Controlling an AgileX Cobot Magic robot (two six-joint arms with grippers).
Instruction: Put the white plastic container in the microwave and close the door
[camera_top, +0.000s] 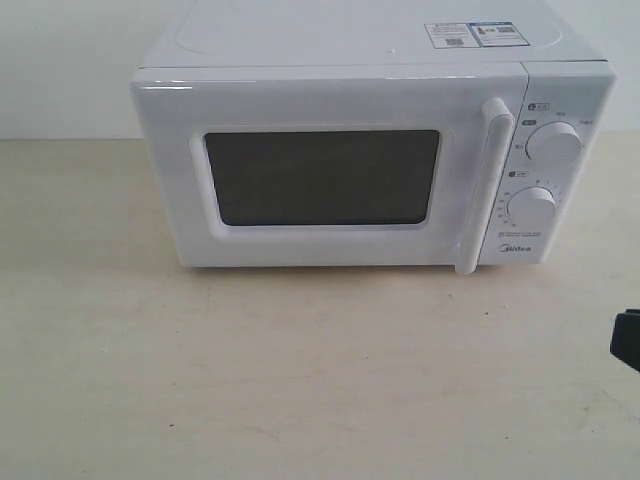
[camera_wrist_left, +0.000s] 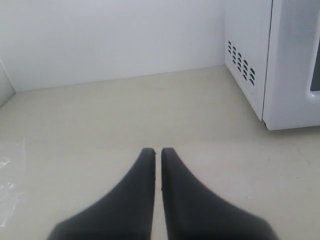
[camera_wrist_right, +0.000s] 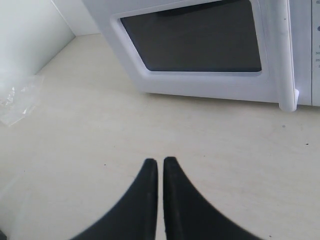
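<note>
Exterior view: you see the microwave (camera_top: 375, 60) standing on the pale table (camera_top: 300, 390), its front toward the camera.
Door: the door (camera_top: 325, 105) sits flush against the body, and its tall handle (camera_top: 487, 185) stands upright just beside the two knobs (camera_top: 553, 148).
Window: the window (camera_top: 322, 178) is dark, so you cannot tell what lies inside.
Left gripper: your left gripper (camera_wrist_left: 158, 152) has its fingers pressed together with only a thin slit between them. It holds nothing and is over bare table near the microwave's vented side (camera_wrist_left: 241, 61).
Right gripper: your right gripper (camera_wrist_right: 160, 162) is likewise closed and empty, in front of the door and apart from it.
Film: a crumpled clear film (camera_wrist_right: 17, 97) lies on the table, well apart from the microwave.
</note>
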